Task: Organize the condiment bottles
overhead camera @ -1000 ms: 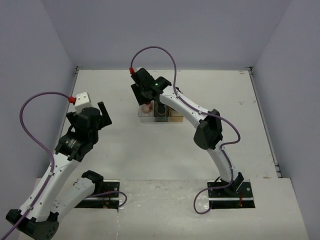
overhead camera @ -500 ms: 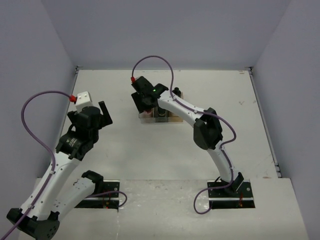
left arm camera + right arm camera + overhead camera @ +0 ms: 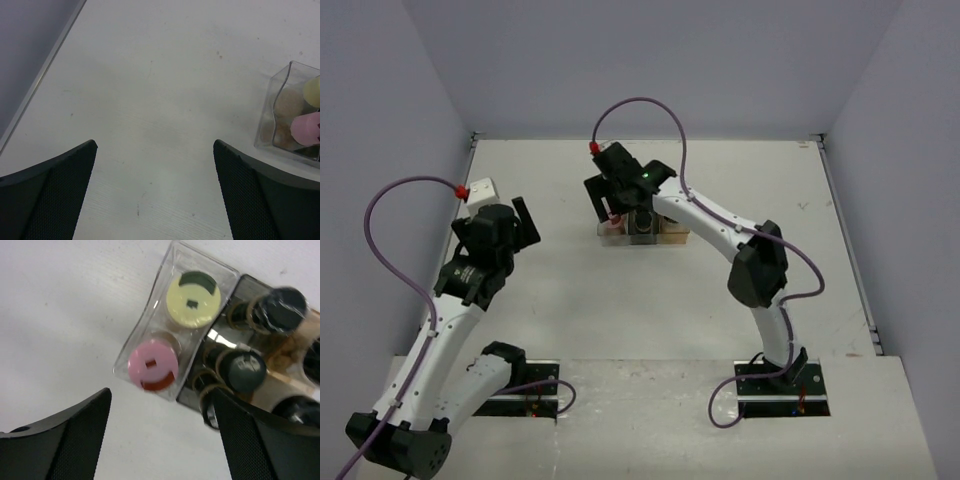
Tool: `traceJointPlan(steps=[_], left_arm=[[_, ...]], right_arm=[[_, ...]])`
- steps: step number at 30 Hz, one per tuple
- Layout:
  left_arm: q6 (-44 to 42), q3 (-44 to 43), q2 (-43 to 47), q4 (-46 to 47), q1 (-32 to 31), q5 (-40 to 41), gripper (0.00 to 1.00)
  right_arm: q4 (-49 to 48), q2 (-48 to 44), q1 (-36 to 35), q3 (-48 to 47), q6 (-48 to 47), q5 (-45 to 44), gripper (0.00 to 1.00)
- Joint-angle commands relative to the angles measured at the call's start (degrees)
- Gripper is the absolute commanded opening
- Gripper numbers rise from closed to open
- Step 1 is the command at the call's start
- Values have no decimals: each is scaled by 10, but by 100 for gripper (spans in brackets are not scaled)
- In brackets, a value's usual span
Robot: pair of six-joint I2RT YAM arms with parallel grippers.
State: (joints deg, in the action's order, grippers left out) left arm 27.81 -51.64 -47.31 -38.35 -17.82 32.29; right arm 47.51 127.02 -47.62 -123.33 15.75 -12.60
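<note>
The condiment bottles stand in a three-part tray (image 3: 672, 237) at the table's middle back. In the right wrist view its clear part (image 3: 145, 325) holds a yellow-green-capped bottle (image 3: 193, 299) and a pink-capped bottle (image 3: 153, 365). Black-capped bottles (image 3: 243, 371) fill the grey part, and another black cap (image 3: 300, 412) shows beyond. My right gripper (image 3: 160, 435) hangs open just above the pink-capped bottle, nothing between its fingers. My left gripper (image 3: 155, 165) is open over bare table, left of the tray (image 3: 280, 100). The pink cap (image 3: 306, 127) shows at that view's right edge.
The table's left rim (image 3: 45, 80) and the grey wall run beside my left gripper (image 3: 520, 225). My right arm (image 3: 720, 215) reaches across the table over the tray's right side. White table surface (image 3: 620, 300) lies between tray and arm bases.
My right gripper has gone from shut to open over the tray, leaving the pink-capped bottle standing free in the clear part. My left gripper has drifted slightly towards the back.
</note>
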Motion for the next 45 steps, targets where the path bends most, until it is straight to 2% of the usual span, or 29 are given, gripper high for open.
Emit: traceJointPlan(steps=[1,2,3,6,10,14,17,20,21,24,27,30,36,45], left_arm=[[-21,3,-3,38,46,-35,100],[-25,4,-4,40,55,-49,100],[-28,6,-3,44,61,-54,100],[-37,8,0,43,67,-58,100],[-38,15,12,46,67,-56,100],[-23,8,17,25,67,-30,100],[-22,14,41,26,67,-21,100],[-28,22,65,44,67,-19,100],[-31,24,67,48,67,-19,100],[-38,31,63,54,67,-18,100],[-36,29,51,50,67,-21,100],[-36,29,51,51,67,-27,100],[-37,29,56,54,67,-36,100],[-38,30,59,55,67,-43,100]], right_arm=[[-14,-195,-4,60,15,-18,84],[-33,-230,-4,116,17,-22,94],[-40,-265,-4,146,20,-31,99],[-87,-423,-4,299,31,-90,99],[-114,-632,-2,490,53,-226,99],[-100,-743,0,602,70,-341,99],[-99,-799,12,676,130,-397,99],[-100,-830,150,694,132,-253,99],[-99,-818,167,691,133,-188,99],[-98,-788,205,680,136,-165,99],[-105,-774,239,680,134,-98,99],[-111,-803,239,693,133,-90,99],[-58,-874,239,688,122,-169,99],[-51,-895,239,702,120,-151,99]])
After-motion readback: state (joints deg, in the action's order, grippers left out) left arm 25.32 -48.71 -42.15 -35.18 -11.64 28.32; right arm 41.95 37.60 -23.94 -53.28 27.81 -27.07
